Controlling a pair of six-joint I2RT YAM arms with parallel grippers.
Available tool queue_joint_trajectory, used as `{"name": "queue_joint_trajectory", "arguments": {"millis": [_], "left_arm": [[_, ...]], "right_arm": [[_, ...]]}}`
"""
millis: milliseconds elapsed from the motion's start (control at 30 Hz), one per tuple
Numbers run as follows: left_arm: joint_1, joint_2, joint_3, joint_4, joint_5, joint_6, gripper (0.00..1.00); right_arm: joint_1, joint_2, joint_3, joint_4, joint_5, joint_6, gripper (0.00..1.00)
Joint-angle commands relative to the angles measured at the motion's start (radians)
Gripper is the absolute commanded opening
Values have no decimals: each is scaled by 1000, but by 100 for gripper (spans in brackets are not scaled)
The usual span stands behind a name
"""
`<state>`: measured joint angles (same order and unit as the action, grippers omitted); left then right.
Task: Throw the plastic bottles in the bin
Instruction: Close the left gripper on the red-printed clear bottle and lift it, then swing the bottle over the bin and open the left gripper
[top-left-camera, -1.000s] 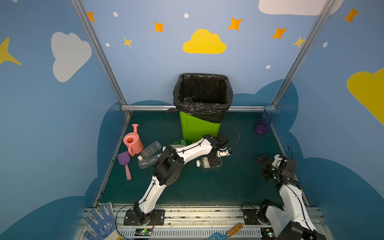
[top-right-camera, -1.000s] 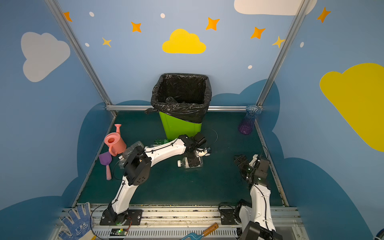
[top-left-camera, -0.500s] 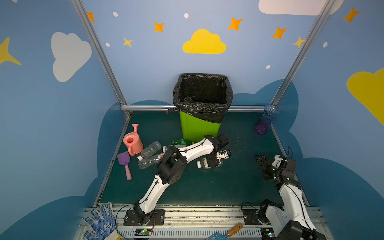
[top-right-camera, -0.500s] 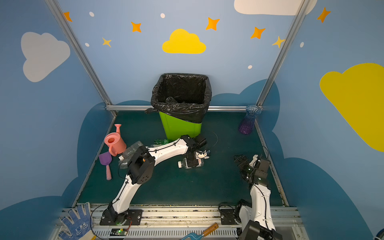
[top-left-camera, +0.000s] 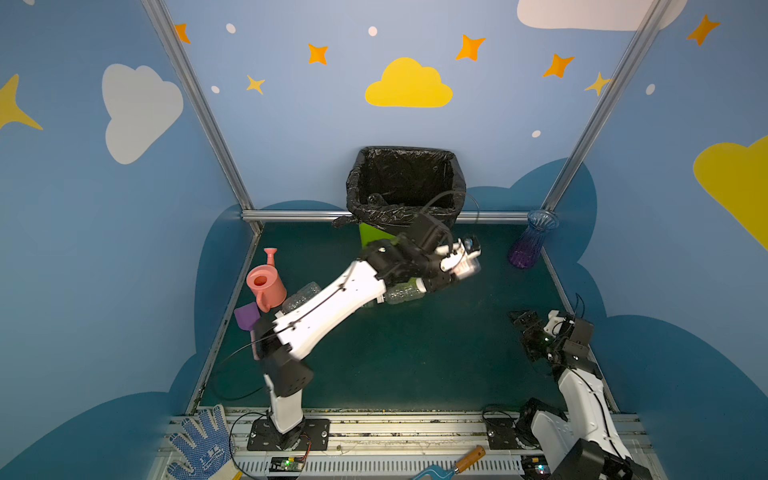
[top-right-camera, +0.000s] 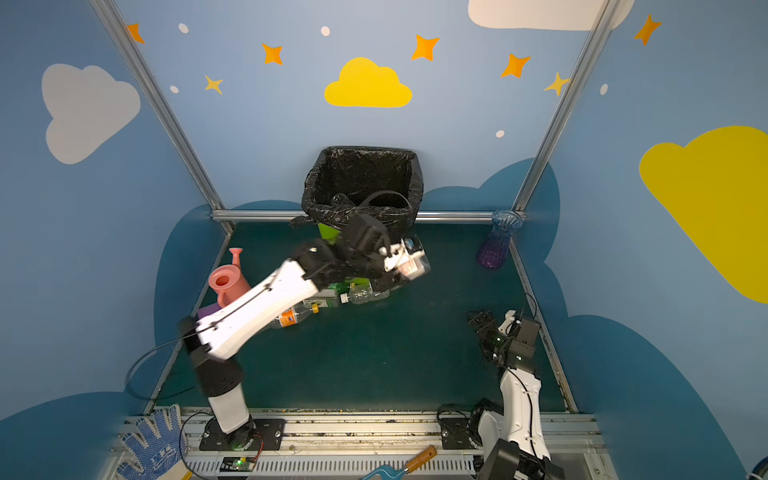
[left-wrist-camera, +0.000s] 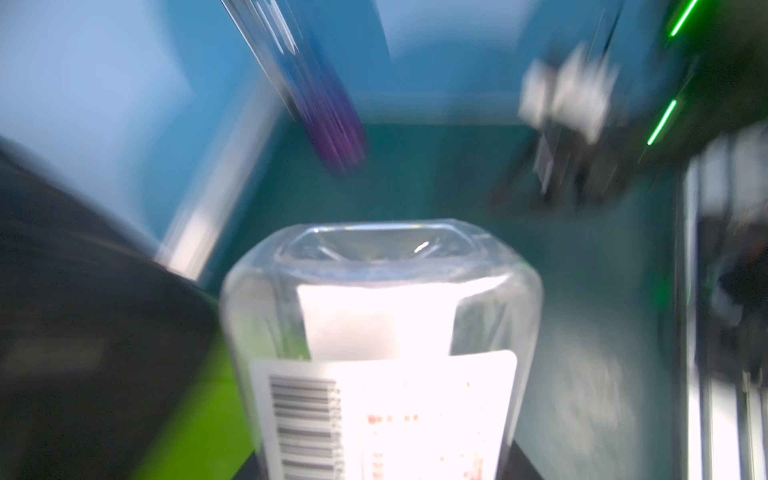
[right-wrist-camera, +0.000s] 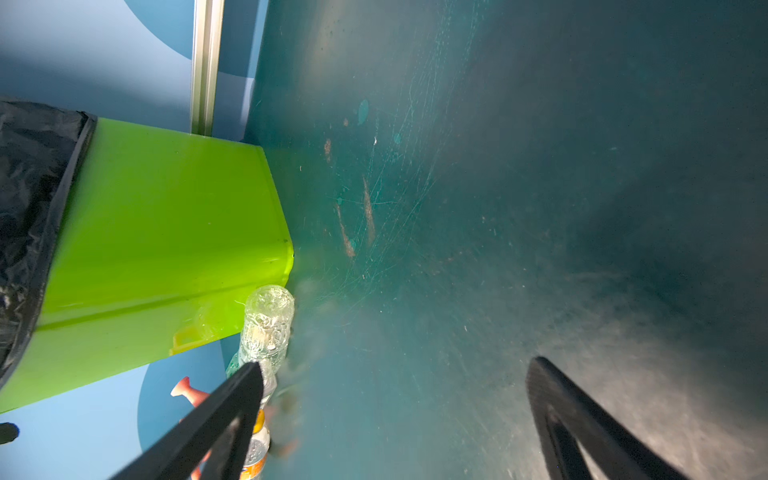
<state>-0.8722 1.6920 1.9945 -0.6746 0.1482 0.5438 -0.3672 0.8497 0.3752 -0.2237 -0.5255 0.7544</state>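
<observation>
My left gripper (top-left-camera: 462, 259) (top-right-camera: 409, 261) is shut on a clear plastic bottle (left-wrist-camera: 382, 332) with a white barcode label. It holds the bottle in the air at the front right of the bin (top-left-camera: 360, 207) (top-right-camera: 320, 210), below its black-lined rim. More plastic bottles lie on the floor under the left arm: a clear one (top-left-camera: 402, 293) (right-wrist-camera: 268, 322), one with an orange label (top-right-camera: 293, 318) and another beside the watering can (top-left-camera: 302, 291). My right gripper (top-left-camera: 521, 321) (right-wrist-camera: 395, 368) rests open low at the right, nothing between its fingers.
A pink watering can (top-left-camera: 266, 282) and a purple scoop (top-left-camera: 247, 316) stand by the left wall. A blue-purple vase (top-left-camera: 531, 243) stands in the far right corner. A glove (top-left-camera: 199, 449) and a wooden-handled tool (top-left-camera: 459, 463) lie on the front rail.
The left gripper closed on the labelled bottle on the floor and lifted it up and to the right, beside the bin. The right arm has not moved.
</observation>
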Motion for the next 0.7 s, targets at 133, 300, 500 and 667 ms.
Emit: {"name": "queue_joint_trajectory", "arguments": {"millis": [133,300,500,667], "left_arm": [[38,-365,-97,558,-35,56,47],[200,-309,-64,726,50,-103,47],[400,202,395,552,130,-507,57],[404,628,1104,257,195,-610,76]], "right_arm": [[-4,38,65,31,-56,17,97],[-2,51,83,57,-81,37,97],[-1,24,100,12,-99,22,97],[-5,-55,98,-58,-63,-13,98]]}}
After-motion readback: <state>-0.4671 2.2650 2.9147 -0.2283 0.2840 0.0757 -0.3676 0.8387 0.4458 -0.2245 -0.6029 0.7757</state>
